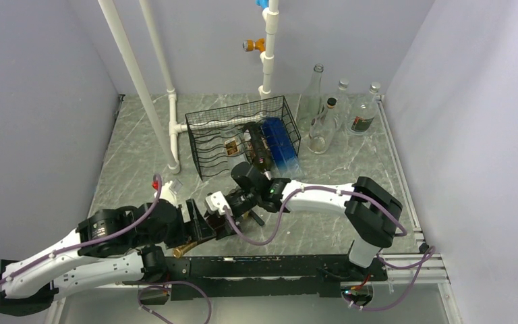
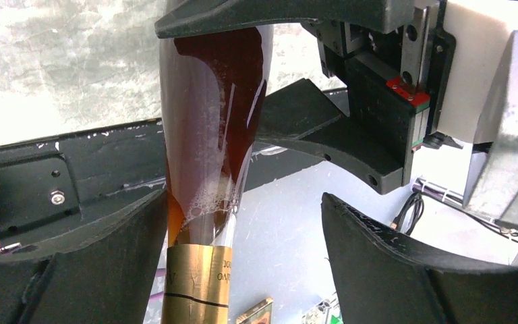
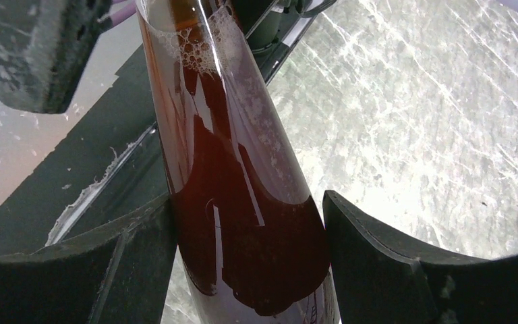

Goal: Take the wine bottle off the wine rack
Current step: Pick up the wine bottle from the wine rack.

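**Near edge of worktop** [image 1: 351, 158]: left gripper [image 2: 243, 209] fingers spread around shoulder of wine bottle [image 2: 209, 121]. One finger touches glass, other stands clear.

**Just beyond:** right gripper [image 3: 247, 199] pinches bottle's broad body from both sides, likely bearing whole weight. Bottle off rack, neck toward near edge.

**Step judged:** pass to single grip.

**To do well:**
- draw left gripper back along neck line without knocking glass
- hold right pinch firm against sloshing liquid
- set down on bare worktop

**Far centre:** wine rack [image 1: 209, 135], dark bottle [image 1: 260, 145] inside.

**Far right corner:** glass bottles [image 1: 324, 121].

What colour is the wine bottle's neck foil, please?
Gold foil on the wine bottle, best in the left wrist view.
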